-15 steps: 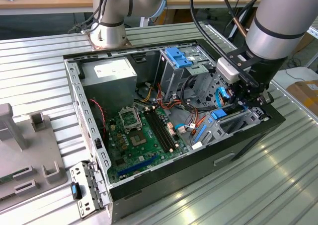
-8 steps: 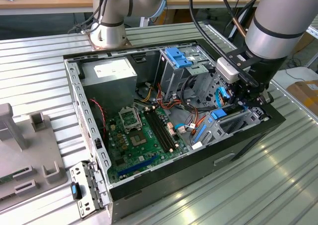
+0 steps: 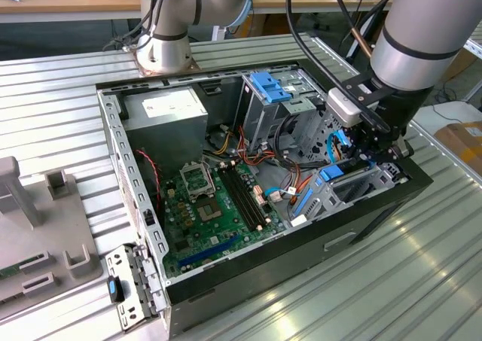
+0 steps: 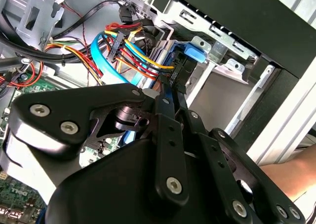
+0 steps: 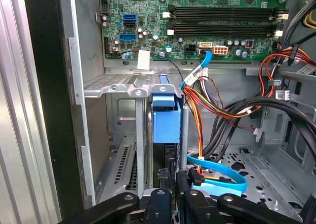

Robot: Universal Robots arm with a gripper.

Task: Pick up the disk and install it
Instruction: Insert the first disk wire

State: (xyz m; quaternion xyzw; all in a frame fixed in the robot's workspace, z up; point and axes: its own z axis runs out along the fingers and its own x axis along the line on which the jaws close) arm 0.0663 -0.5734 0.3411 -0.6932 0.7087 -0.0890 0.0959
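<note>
Open case (image 3: 135, 205) lying on its side on the slatted table (image 3: 68, 92), so that the interior faces upward and the arm can be reaching in from above. The gripper (image 3: 370, 147) is hanging at the case's 3 o'clock corner in the exterior view, low over the grey drive bay (image 3: 354, 190) beside the tall cage (image 3: 267, 111).

The disk (image 5: 165, 120) is standing on edge in that bay — its blue carrier is showing between the bay's metal walls in the first wrist view, with a dark strip of the drive body below it. In the second wrist view the same blue carrier (image 4: 190, 53) is sitting just past the fingertips (image 4: 170, 83), at about 12 o'clock from them. The edge-on pose suits the slot, which is narrow and guides the carrier rails.

The jaws are drawn close together, their tips meeting at the disk's near edge; whether they are pinching the edge or merely pressing on it cannot be told. The disk looks largely seated, judging by how deep the carrier lies.

A flat blue cable (image 5: 217, 174) and a bundle of coloured wires (image 5: 207, 100) are crowding the bay's open side, close beside the gripper. The motherboard (image 3: 211, 205) is lying well apart, at 9 o'clock from the bay in the exterior view.
</note>
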